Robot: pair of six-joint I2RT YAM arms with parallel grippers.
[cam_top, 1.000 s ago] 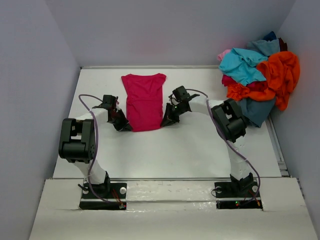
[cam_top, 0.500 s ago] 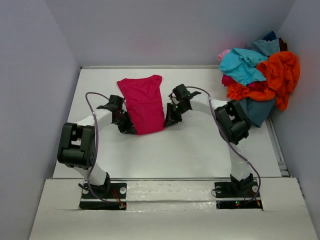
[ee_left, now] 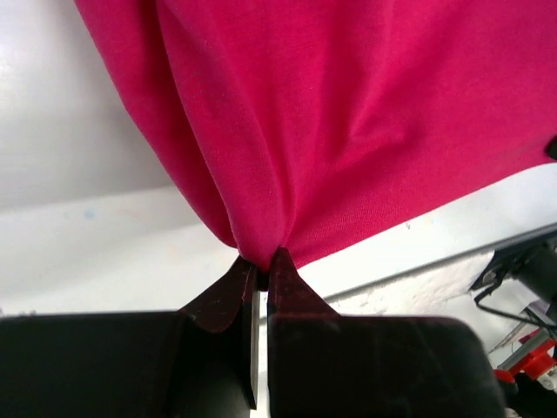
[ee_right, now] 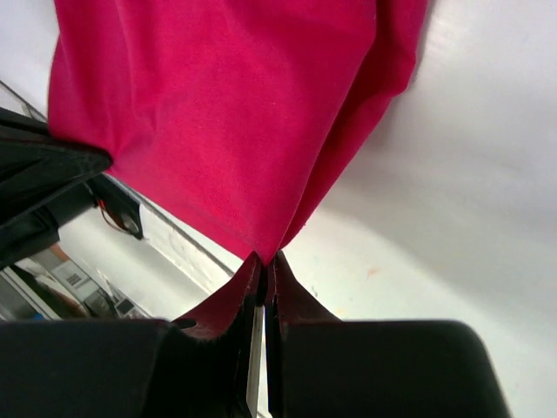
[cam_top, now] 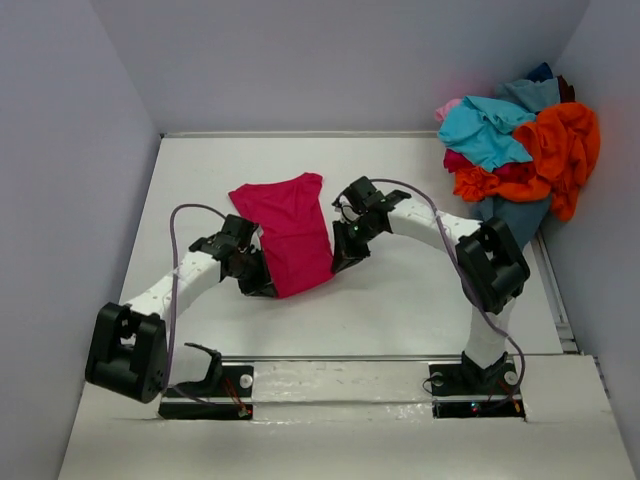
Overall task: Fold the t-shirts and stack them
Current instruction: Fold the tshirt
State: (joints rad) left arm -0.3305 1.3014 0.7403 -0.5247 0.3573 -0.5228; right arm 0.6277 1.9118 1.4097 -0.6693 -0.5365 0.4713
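At the near hem, left end effector point(ee_left: 261, 259) and right end effector point(ee_right: 264, 259) each pinch a corner of the crimson t-shirt point(cam_top: 290, 225), jaws pressed tight. Shirt has slid nearer and skewed left on the counter point(cam_top: 420, 300): likely a smoothing drag, fold pending. Wrist views prove the pinches; only top view shows the t-shirt pile point(cam_top: 520, 150) far right.

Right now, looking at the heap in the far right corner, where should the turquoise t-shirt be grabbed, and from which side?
Probably the raised fold at the left end of the turquoise t-shirt, coming from above and from the left. It lies uppermost and exposed there, while the orange t-shirt borders its right side and the wall closes off that side.
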